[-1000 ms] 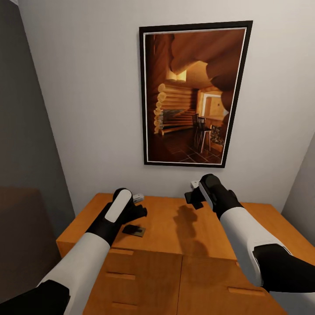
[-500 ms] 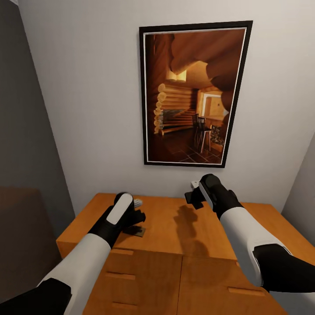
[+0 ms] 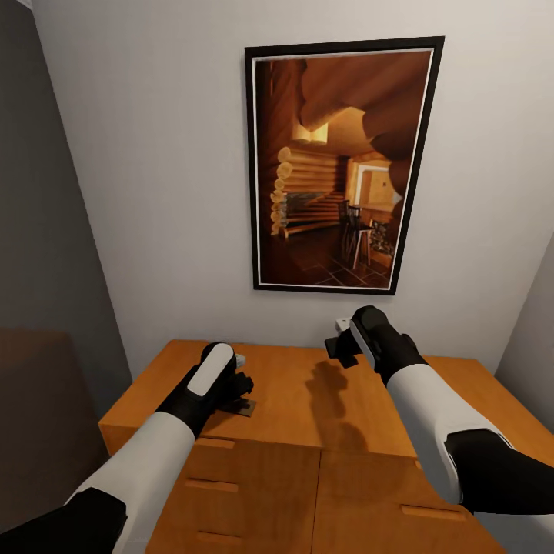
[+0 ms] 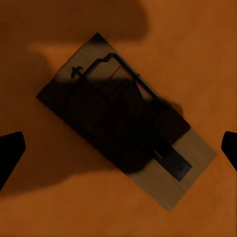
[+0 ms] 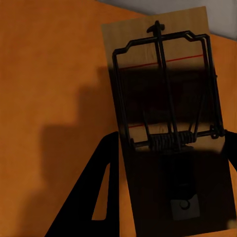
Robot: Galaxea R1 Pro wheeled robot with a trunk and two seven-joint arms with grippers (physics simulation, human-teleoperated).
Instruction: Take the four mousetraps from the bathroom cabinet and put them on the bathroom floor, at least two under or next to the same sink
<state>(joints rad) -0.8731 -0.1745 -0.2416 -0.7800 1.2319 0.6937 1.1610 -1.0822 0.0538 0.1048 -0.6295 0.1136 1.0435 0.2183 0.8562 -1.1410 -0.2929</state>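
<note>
The orange-brown cabinet stands against the wall in front of me. One mousetrap, a tan board with a black wire spring, lies flat on the cabinet top; in the head view just its corner peeks out under my left hand. My left gripper hovers low over it, open, its black fingertips on either side of the board and clear of it. My right gripper is raised above the cabinet's back edge, shut on a second mousetrap.
A large framed picture hangs on the wall behind the cabinet. A small white part of the gripper shows just beyond my left hand. Drawer fronts with bar handles face me below. A dark grey wall closes the left side.
My left gripper has dropped and drawn back over the lying mousetrap, now covering most of it in the head view. The right arm and its trap have stayed put.
</note>
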